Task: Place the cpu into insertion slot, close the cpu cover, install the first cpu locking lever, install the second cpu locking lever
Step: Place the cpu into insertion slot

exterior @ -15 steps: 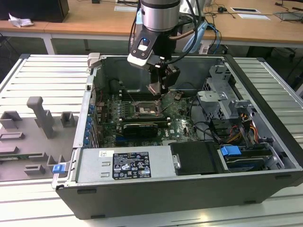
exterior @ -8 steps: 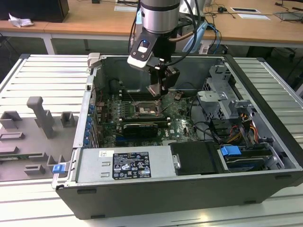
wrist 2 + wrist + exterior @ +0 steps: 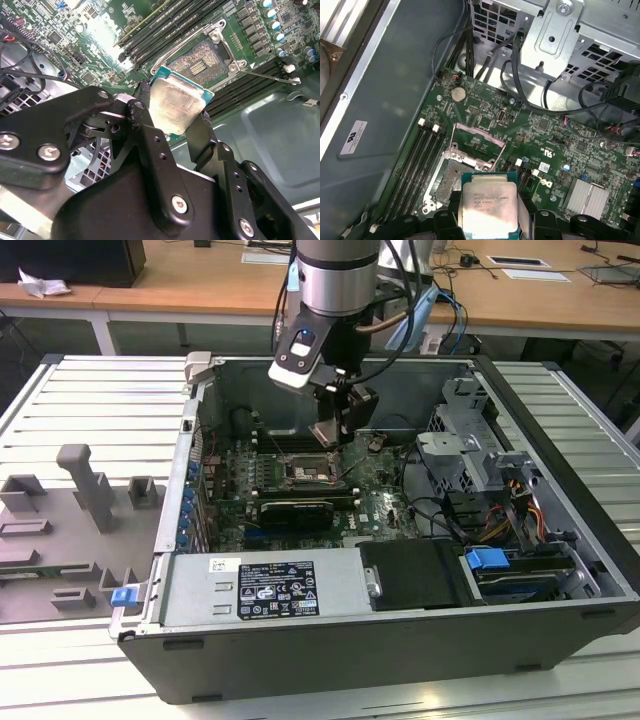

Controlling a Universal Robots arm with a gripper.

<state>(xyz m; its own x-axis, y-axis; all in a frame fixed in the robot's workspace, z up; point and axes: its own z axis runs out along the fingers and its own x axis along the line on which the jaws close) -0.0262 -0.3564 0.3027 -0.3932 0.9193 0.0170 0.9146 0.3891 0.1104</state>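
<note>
Nearest to us, the black claw (image 3: 175, 114) is clenching the cpu (image 3: 177, 106), with its two fingers (image 3: 142, 107) pressing on opposite edges of the chip. In both wrist views we are seeing the cpu (image 3: 487, 204) as a small flat square. Its metal top is showing pale silvery-beige with duller, smudged patches and faint print, and a thin teal-green border is peeking out around the metal. The chip is hanging clear of the board, metal side toward the cameras.

Just beyond it, the insertion slot (image 3: 200, 59) is lying bare, its field of contacts showing inside a silvery rim, and the chip is not seated in it. In the first wrist view the slot (image 3: 451, 179) is partly hiding behind the chip. The cpu cover (image 3: 477, 142) is standing raised at the slot's edge away from the claw. A thin metal lever (image 3: 267, 76) is reaching out from one corner of the slot. Long black memory slots (image 3: 417, 160) are running alongside on the green board (image 3: 560, 150).

Farther out, in the exterior view, we are watching the claw (image 3: 335, 435) hovering over the slot (image 3: 305, 472) inside the open computer case (image 3: 400, 660), which is resting on a ribbed grey desk (image 3: 90, 390). A grey fixture (image 3: 85, 485) is sitting at the exterior view's left, and a wooden desk (image 3: 200, 280) is stretching behind.
</note>
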